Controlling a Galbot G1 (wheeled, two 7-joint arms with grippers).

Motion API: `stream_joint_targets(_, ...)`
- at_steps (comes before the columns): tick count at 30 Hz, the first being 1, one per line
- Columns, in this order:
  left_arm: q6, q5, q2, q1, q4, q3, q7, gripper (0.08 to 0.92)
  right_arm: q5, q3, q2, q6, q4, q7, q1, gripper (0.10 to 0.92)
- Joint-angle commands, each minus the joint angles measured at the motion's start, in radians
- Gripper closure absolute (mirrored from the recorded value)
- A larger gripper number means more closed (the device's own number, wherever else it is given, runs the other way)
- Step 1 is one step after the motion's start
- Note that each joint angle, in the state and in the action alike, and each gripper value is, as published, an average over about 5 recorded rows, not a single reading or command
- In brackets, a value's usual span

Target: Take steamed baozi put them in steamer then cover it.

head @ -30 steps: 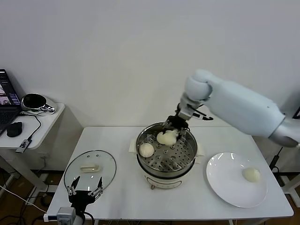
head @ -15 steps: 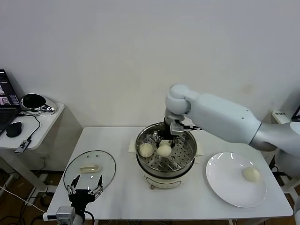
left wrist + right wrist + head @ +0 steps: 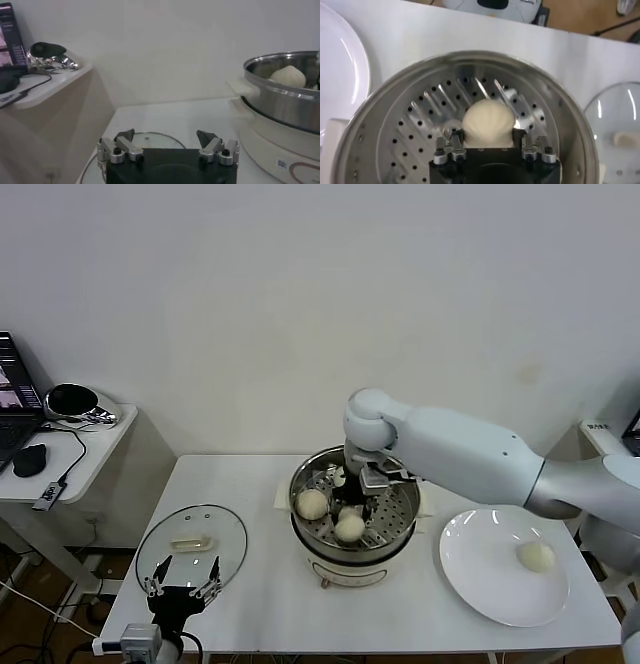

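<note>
Cream-white round dough bun (image 3: 487,122) | we are lowering it onto shiny round steel steamer (image 3: 400,534) tray | right gripper (image 3: 488,145) jaws clasping it; releasing gently, beside its neighbour.

We see a white rectangular table (image 3: 250,484) set against a plain wall. On it, from our left to right, rest a clear glass cover (image 3: 192,544) lying flat near the front left corner, a shiny steel steamer (image 3: 355,529) on its white base at the middle, and a white plate (image 3: 490,574) near the right edge. The cover sits well apart from the steamer, the plate just beside it.
</note>
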Motion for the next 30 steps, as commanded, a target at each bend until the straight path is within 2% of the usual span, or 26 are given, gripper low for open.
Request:
stream_joint_targets(1,-0.001,0.001,0.000,0.001,0.002,0.000,0.001,0.177,-0.003,-0.010,0.004,0.010,0.017,0.002,-0.010,0.437)
stream_joint_targets(5,-0.001,0.001,0.000,0.001,0.003,0.001,0.001,0.177,-0.008,-0.008,-0.009,-0.032,0.029,0.015,-0.002,0.391)
stream_joint_targets(8,-0.001,0.001,0.001,0.001,0.003,0.001,0.001,0.177,0.005,0.001,-0.038,-0.113,0.047,0.022,0.026,0.306)
stream_joint_targets(13,0.001,0.004,0.000,-0.008,0.006,-0.001,0.004,0.177,0.122,-0.028,-0.133,-0.351,0.076,0.050,0.135,0.212)
stream_joint_targets(18,0.004,0.009,-0.004,-0.015,0.004,0.007,0.011,0.177,0.299,-0.067,-0.244,-0.631,0.037,0.093,0.271,0.203)
stream_joint_targets(22,0.011,0.009,-0.019,-0.033,0.000,0.009,0.018,0.177,0.383,0.029,-0.336,-0.835,-0.002,0.086,0.250,0.203)
stream_joint_targets(25,0.017,0.011,-0.024,-0.045,-0.001,0.014,0.021,0.177,0.402,0.087,-0.425,-0.967,-0.005,0.058,0.201,0.203)
stream_joint_targets(30,0.019,0.009,-0.005,-0.032,-0.007,0.019,0.029,0.177,0.344,0.208,-0.586,-1.123,0.025,0.025,0.060,0.203)
